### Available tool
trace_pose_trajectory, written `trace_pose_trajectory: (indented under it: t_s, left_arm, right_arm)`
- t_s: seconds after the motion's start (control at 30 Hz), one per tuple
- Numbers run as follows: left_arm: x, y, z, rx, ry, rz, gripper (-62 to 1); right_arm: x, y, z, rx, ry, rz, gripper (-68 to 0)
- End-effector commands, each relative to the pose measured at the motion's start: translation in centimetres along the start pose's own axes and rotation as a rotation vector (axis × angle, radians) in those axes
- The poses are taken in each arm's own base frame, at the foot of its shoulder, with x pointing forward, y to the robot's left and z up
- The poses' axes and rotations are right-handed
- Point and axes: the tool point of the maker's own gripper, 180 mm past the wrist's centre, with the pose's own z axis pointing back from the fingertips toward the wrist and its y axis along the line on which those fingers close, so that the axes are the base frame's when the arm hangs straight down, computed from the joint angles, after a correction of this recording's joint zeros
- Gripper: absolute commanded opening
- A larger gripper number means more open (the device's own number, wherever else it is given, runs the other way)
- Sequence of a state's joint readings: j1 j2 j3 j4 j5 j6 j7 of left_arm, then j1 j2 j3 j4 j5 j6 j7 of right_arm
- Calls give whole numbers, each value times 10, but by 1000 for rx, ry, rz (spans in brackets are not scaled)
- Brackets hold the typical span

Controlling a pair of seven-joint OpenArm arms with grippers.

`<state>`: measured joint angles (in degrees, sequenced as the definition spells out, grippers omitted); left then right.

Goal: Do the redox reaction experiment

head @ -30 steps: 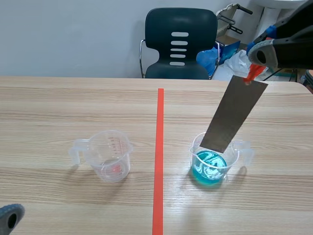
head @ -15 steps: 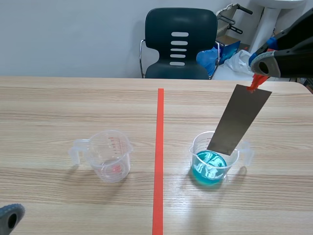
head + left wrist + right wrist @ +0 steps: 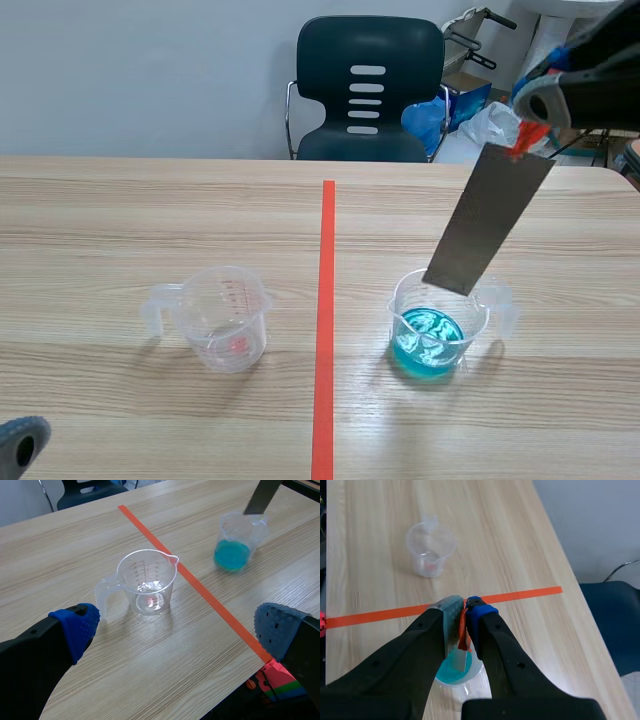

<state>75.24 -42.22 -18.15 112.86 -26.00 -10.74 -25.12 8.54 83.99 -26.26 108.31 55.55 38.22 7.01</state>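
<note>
My right gripper (image 3: 530, 122) is raised at the right and shut on the red-tipped top of a grey metal strip (image 3: 488, 219). The strip hangs tilted, its lower end just above the rim of a clear beaker (image 3: 438, 323) holding blue liquid (image 3: 428, 336). Seen from the right wrist, the gripper (image 3: 462, 614) pinches the strip's red end (image 3: 463, 628) over the blue beaker (image 3: 456, 668). An empty clear measuring cup (image 3: 222, 317) stands left of the tape line. My left gripper (image 3: 175, 625) is open, raised and near the table's front, with the empty cup (image 3: 146, 582) ahead of it.
An orange-red tape line (image 3: 325, 320) runs down the table's middle. A dark chair (image 3: 368, 90) stands behind the far table edge, with bags and clutter beside it at the back right.
The right gripper has barely moved the metal strip: its lower end still hangs by the blue beaker's mouth. The left arm has not moved.
</note>
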Motion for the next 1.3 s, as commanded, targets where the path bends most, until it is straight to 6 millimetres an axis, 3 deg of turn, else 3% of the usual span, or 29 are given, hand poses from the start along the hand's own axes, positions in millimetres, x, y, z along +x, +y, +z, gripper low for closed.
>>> trace_pose_trajectory:
  t_s: [0.0,1.27]
  left_arm:
    - [6,-3,0,-1,-26,17,14]
    - [6,-3,0,-1,-26,16,14]
  right_arm:
    - [11,-6,3,-13,-26,23,-665]
    - [9,-5,3,-11,-16,21,-665]
